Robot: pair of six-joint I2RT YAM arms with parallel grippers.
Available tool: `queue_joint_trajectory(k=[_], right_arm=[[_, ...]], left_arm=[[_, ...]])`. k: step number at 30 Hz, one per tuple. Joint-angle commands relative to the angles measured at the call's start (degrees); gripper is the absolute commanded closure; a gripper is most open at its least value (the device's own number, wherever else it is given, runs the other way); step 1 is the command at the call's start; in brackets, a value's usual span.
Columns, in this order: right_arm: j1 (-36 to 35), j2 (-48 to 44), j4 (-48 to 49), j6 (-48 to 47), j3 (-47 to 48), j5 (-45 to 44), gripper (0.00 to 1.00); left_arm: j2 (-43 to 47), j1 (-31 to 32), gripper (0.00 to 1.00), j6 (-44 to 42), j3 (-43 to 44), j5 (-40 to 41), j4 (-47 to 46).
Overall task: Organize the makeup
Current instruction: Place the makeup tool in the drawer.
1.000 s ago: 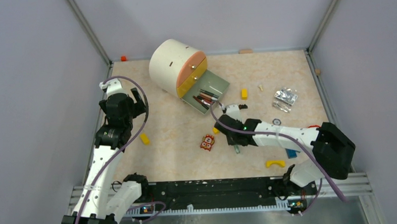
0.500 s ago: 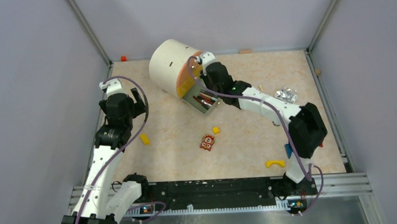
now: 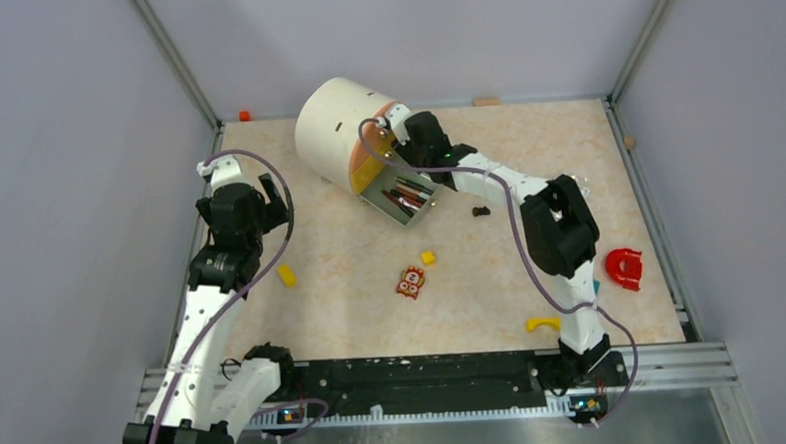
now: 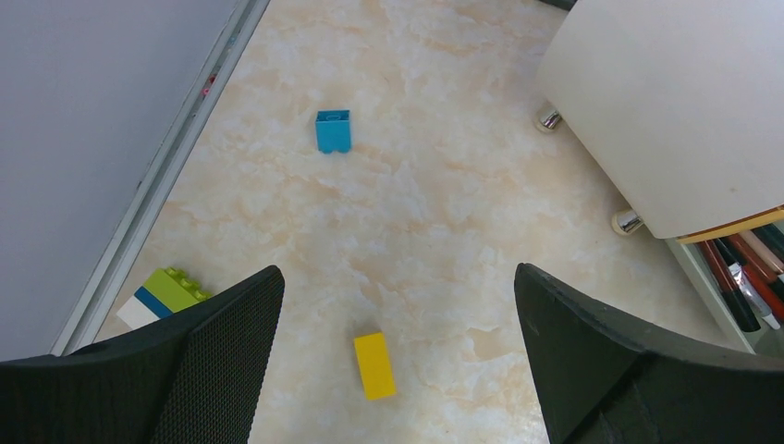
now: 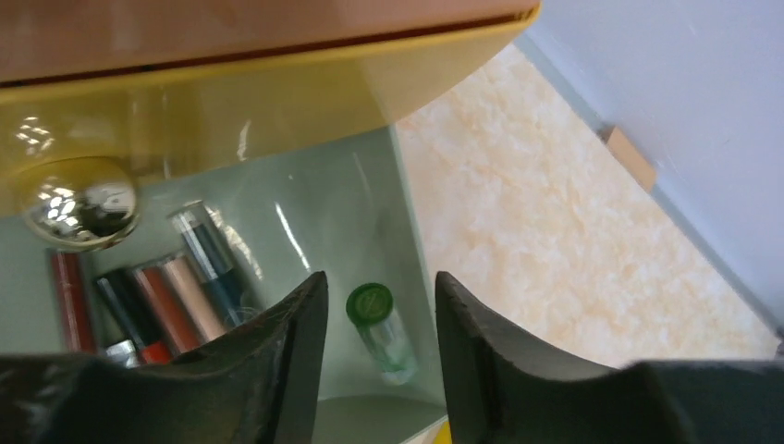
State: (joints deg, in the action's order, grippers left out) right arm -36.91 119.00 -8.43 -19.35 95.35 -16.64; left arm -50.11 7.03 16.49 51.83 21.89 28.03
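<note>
- A white round organizer (image 3: 337,129) stands near the desk's far edge, toward the far-left corner, with its lowest drawer, a pale green drawer (image 3: 378,205), pulled out toward the middle of the desk.
- Above it, the yellow drawer (image 5: 277,92) with a shiny metal knob (image 5: 81,203) and the peach drawer (image 5: 231,28) sit pushed in.
- Inside the open drawer, the makeup sticks (image 5: 171,301) lie side by side: dark red, black, orange-red, pale pink and a dark teal one with a clear cap.
- A clear tube with a green cap (image 5: 377,319) lies apart from them by the drawer's right wall.
- The right end effector (image 5: 381,282) hangs over that tube, jaws narrowly parted and gripping nothing.
- The left end effector (image 4: 398,270) hovers by the desk's left edge, jaws wide and empty, above a yellow block (image 4: 374,365).
</note>
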Motion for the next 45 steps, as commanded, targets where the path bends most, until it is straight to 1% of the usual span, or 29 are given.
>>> queue_joint_trajectory(k=[1,2,4,9,11,14,17,22,23,26,29,34,37,41,43,45], right_arm=[[0.34,0.94,1.53,-1.82,5.02,1.49,0.46],[0.34,0.58,1.52,-1.24,4.97,2.34,0.43],[0.34,-0.83,1.4,0.11,4.74,3.61,0.39],[0.34,-6.04,-0.32,6.36,4.4,3.06,0.38],[0.34,-8.93,-1.19,11.57,3.01,0.38,0.38],[0.38,-13.9,-3.9,23.22,-0.48,-2.91,0.38],[0.36,-18.52,-7.37,31.03,-4.94,-3.04,0.38],[0.36,-25.22,-13.51,40.13,-13.48,-1.43,0.38],[0.38,-30.73,-13.6,43.28,-20.88,-0.7,0.37],[0.42,-35.77,-12.72,45.01,-28.9,0.04,0.37],[0.43,-40.04,-12.12,48.13,-34.74,0.22,0.37],[0.36,-44.58,-10.83,52.73,-41.17,0.04,0.37],[0.42,-46.74,-10.74,53.77,-43.41,-0.68,0.37],[0.4,-47.88,-11.74,52.42,-43.97,-2.06,0.37],[0.42,-47.69,-12.74,51.02,-42.93,-2.83,0.37],[0.43,-47.19,-14.42,50.36,-41.67,-3.87,0.37]], left_arm=[[-0.25,-0.43,0.01,-0.49,-0.07,-0.12,-2.53],[-0.25,-0.48,0.01,-0.49,-0.07,-0.25,-2.62],[-0.2,-0.52,0.01,-0.49,-0.07,-0.19,-2.63],[-0.25,-0.52,0.01,-0.42,-0.06,-0.27,-2.47],[-0.6,-0.52,0.01,-0.13,-0.06,-0.91,-2.26],[-1.96,-0.52,0.01,1.57,0.85,-2.65,-0.85],[-3.09,-0.47,0.01,2.67,2.0,-5.26,-0.33],[-4.74,-0.44,0.01,6.2,4.3,-5.86,1.58],[-4.55,-0.43,0.01,7.5,4.21,-6.5,1.84],[-4.28,-0.44,0.01,8.46,3.71,-6.61,2.34],[-5.34,-0.44,0.01,9.87,3.45,-7.18,3.48],[-8.2,0.05,0.02,13.64,2.58,-9.27,5.18],[-11.15,3.63,0.03,15.32,3.39,-5.5,5.93],[-16.18,14.06,0.02,18.55,7.47,3.68,8.56],[-17.62,16.53,0.01,20.5,8.41,3.66,9.24],[-17.58,17.36,0.01,21.46,7.69,2.82,8.38]])
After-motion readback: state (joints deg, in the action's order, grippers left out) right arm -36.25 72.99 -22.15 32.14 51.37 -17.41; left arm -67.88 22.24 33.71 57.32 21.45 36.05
